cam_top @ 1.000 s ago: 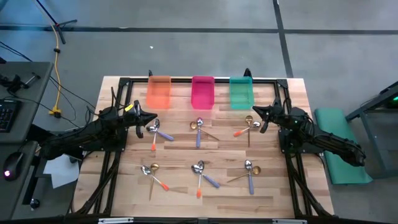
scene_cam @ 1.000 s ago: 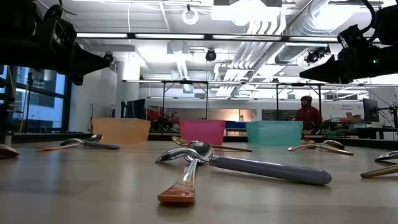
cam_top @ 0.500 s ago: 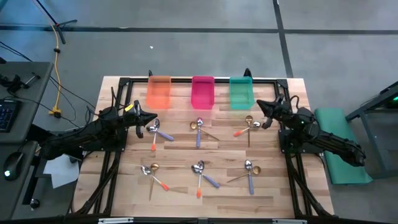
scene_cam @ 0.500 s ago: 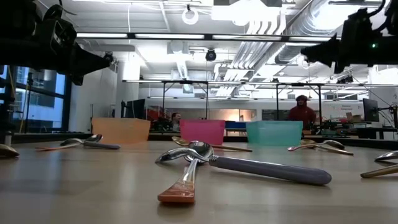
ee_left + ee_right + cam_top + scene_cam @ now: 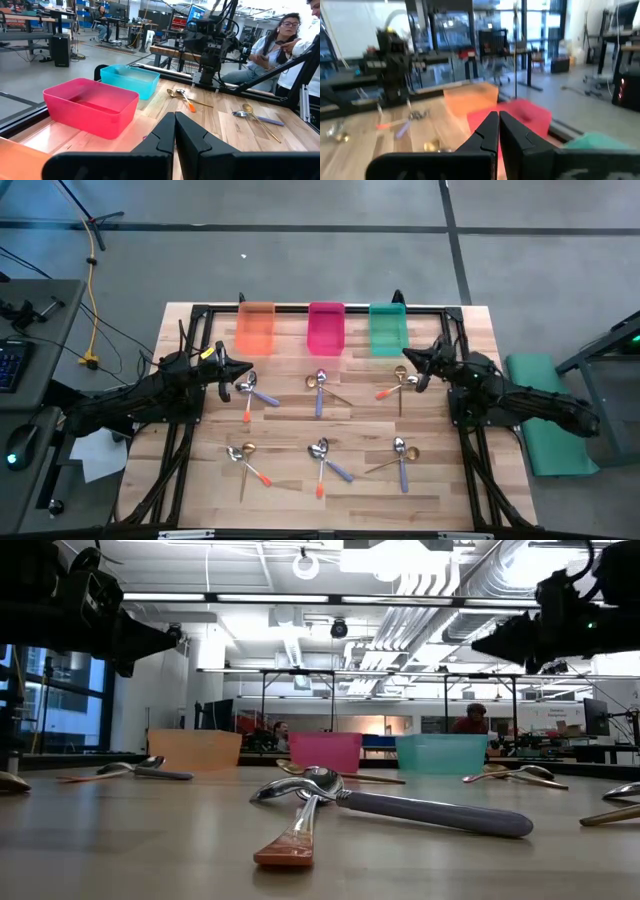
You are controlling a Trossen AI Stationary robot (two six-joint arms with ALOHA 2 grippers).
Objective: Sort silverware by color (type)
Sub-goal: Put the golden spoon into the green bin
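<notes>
Spoons lie flat on the wooden table in six small clusters, each pairing two of three kinds, purple-handled, orange-red-handled and all-gold: a far row [image 5: 250, 392], [image 5: 320, 385], [image 5: 398, 383] and a near row [image 5: 245, 460], [image 5: 322, 460], [image 5: 400, 455]. My left gripper [image 5: 248, 370] hovers shut above the far-left cluster; its closed fingers show in the left wrist view [image 5: 175, 116]. My right gripper [image 5: 404, 355] hangs shut in the air beside the far-right cluster, near the green bin; its fingers also show in the right wrist view [image 5: 498, 116]. Neither holds anything.
Three translucent bins stand in a row at the far edge: orange [image 5: 255, 328], pink [image 5: 326, 328], green [image 5: 388, 328]. A black frame rail [image 5: 320, 307] runs behind them and along the table's sides. People sit and stand in the room beyond [image 5: 280, 35].
My right gripper rose and swung a little toward the far edge, then came partly back down and moved toward the table's left, ending closer to the far-right spoon cluster. The spoons have not moved.
</notes>
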